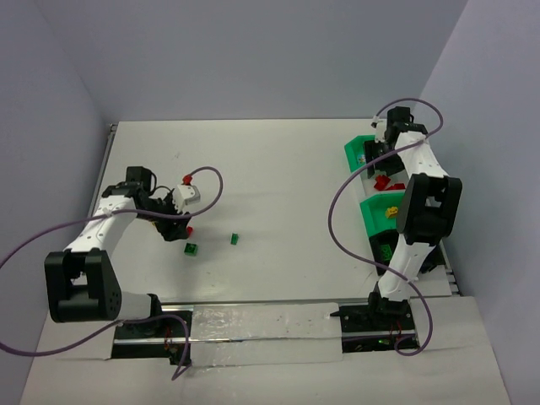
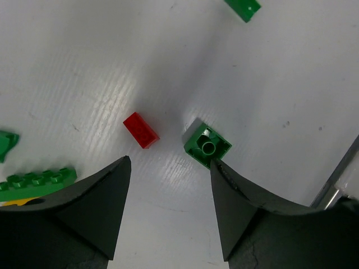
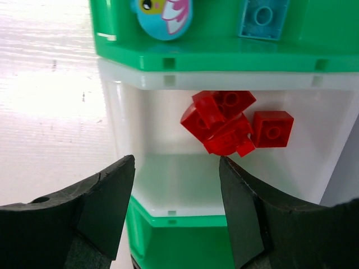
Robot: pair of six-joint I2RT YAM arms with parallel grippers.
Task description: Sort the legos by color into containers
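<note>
Pick step, we judge: left gripper (image 2: 169, 162), jaws apart and empty, above red lego (image 2: 141, 130); centre on it before closing. Right gripper (image 3: 176, 159), apart, empty, over red-brick container (image 3: 168, 185).

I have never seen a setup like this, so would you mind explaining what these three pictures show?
These are two robot arms bolted to a table, each ending in a two-finger gripper. The wide picture comes from a fixed camera above and behind them. The other two come from cameras on the wrists; the black wedges at the bottom are the gripper's own fingers. The left gripper is open over a red brick and a green brick that lie loose on the table. The right gripper is open above a white bin holding red bricks; the green bin beyond it holds a light blue brick. Neither gripper holds anything.
</note>
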